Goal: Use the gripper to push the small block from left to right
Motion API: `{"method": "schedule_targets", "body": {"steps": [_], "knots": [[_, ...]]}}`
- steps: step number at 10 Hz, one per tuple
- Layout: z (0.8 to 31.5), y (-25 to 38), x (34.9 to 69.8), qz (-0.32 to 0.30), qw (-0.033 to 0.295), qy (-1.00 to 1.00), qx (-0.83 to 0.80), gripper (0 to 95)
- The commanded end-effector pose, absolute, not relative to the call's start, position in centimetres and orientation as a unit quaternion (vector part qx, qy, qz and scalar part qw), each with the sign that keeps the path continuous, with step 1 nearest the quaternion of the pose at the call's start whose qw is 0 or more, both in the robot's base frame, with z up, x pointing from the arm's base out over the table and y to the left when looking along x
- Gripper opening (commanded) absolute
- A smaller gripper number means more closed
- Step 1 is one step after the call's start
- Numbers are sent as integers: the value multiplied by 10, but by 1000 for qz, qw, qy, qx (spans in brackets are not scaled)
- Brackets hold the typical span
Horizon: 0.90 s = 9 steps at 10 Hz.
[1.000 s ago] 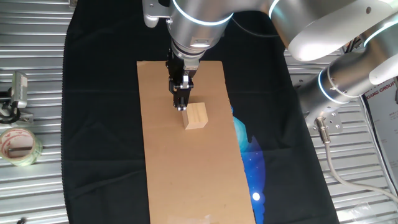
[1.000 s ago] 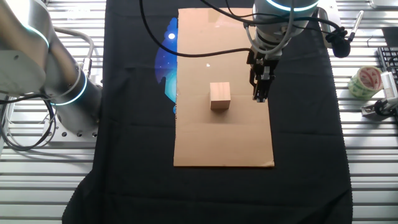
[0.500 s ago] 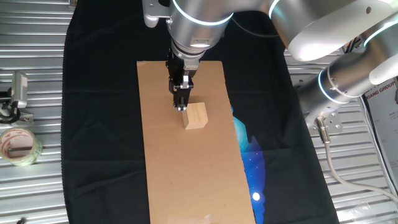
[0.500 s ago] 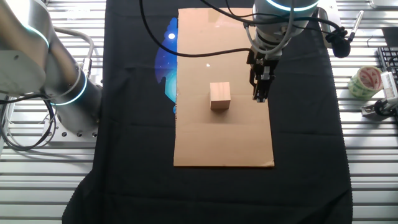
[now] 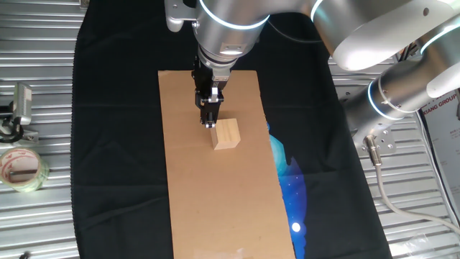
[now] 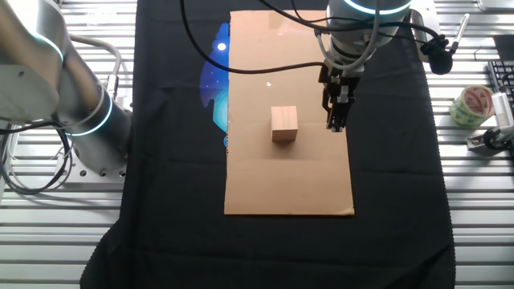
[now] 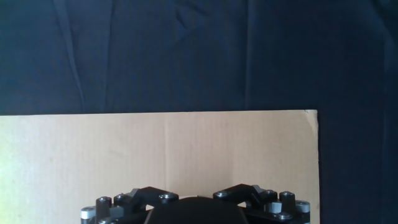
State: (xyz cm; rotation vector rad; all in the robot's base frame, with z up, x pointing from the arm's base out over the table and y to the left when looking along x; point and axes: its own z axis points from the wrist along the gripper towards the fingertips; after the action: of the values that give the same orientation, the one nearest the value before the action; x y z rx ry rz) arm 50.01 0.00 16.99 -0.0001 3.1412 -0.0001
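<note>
Covering most of the ribbed metal table (image 5: 43, 72) is a black cloth (image 6: 169, 201) with a blue printed patch, and on it lies a long brown cardboard sheet (image 5: 215, 201). Two silver arms with cyan rings stand over the scene: the working arm (image 5: 230, 29) reaches down over the sheet, while a second arm (image 6: 56, 96) stands off to the side on the bare metal. A roll of tape (image 5: 21, 167) sits on the metal well away from the cloth.

On the cardboard rests the small block (image 5: 226, 134), a pale tan wooden cube with plain, unmarked faces and crisp edges, its top a shade lighter than its sides. It sits flat, about midway along the sheet's length; in the other fixed view the block (image 6: 284, 124) lies roughly at the centre of the sheet's width.

The gripper (image 5: 210, 121) is narrow, black and pale-tipped, pointing straight down. In one fixed view its tip appears right at the block's upper corner, seemingly touching. In the other fixed view the gripper (image 6: 333, 122) stands clearly apart from the block, near the sheet's edge. The fingers are spread apart, holding nothing. The hand view shows only the gripper's black base, its two spread fingers, cardboard and cloth.
</note>
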Motion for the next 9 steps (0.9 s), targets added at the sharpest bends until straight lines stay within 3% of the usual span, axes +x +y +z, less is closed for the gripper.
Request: {"method": "schedule_targets", "body": {"steps": [1, 9], "knots": [[170, 0, 500, -43, 22, 997, 57, 0], [170, 0, 500, -37, 22, 997, 63, 0]]}}
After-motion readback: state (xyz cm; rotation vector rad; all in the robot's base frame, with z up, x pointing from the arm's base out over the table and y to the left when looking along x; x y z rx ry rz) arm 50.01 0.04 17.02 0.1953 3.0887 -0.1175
